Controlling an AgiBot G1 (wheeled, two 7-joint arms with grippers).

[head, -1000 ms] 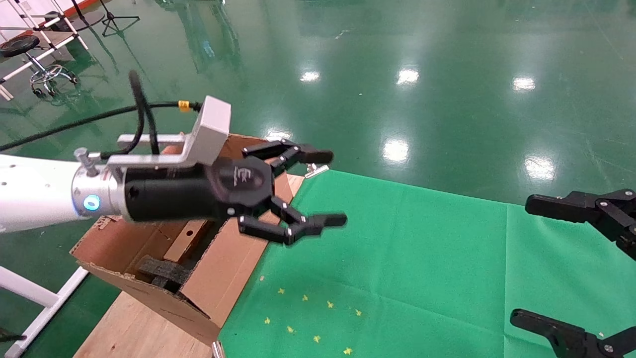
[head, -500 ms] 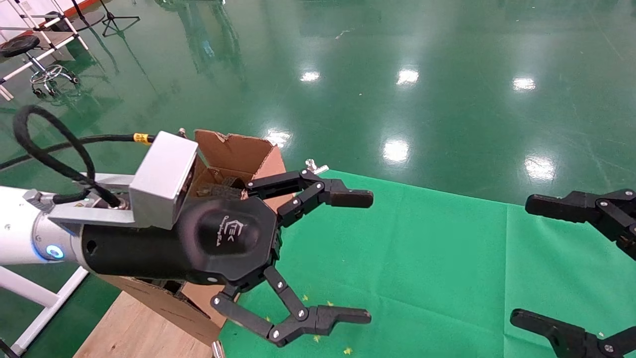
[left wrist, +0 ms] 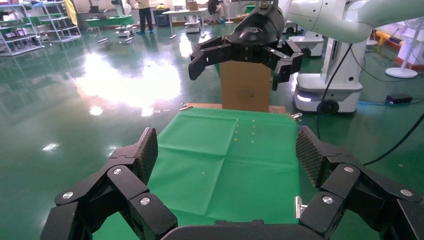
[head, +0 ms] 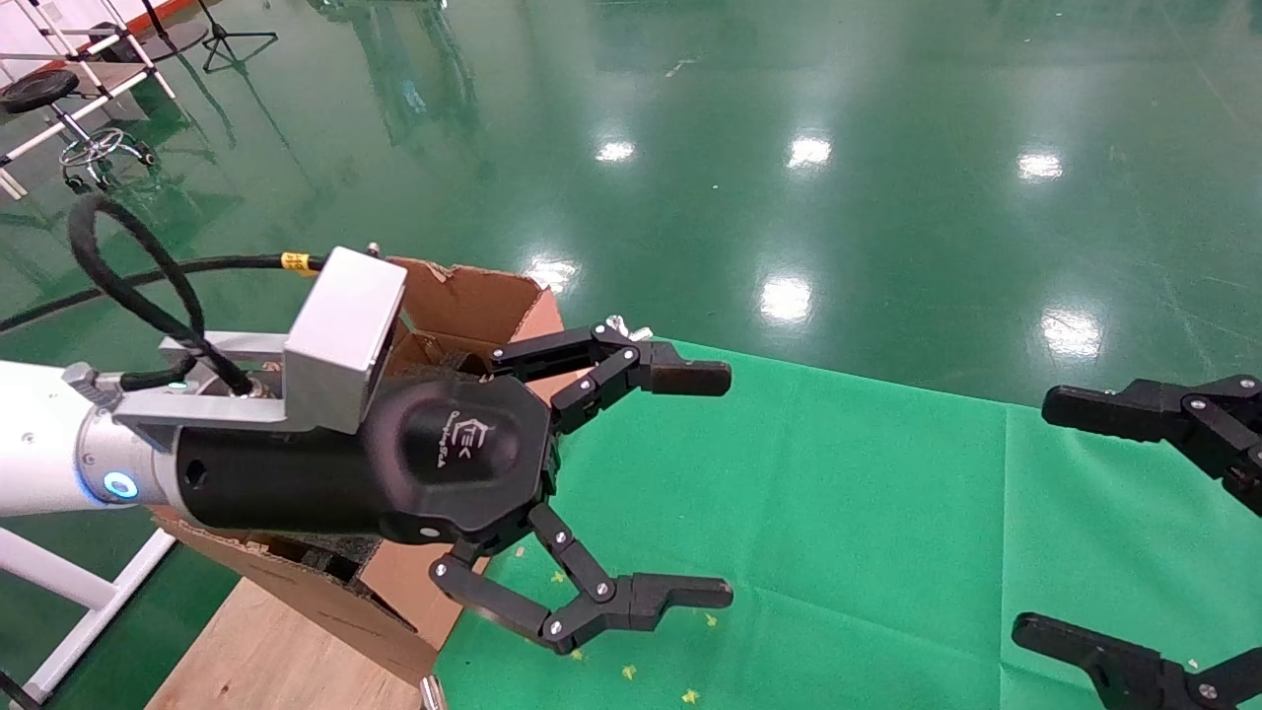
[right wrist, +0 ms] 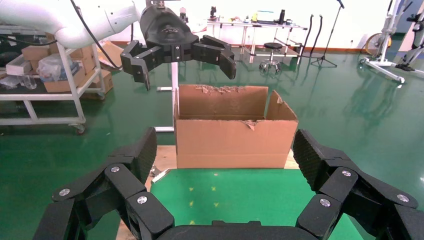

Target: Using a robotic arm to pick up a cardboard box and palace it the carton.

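- Below, a green cloth point(head: 838, 513) covers the table, and a glossy green floor point(head: 789, 118) reflects the lamps.
- The carton point(right wrist: 235, 132), brown with torn flaps, stands at the table's left end.
- The left gripper point(head: 690, 483) hangs beside it, fingers spread, holding nothing.
- The right gripper point(head: 1134, 528) waits at the right, also spread.
- I cannot see the small box.
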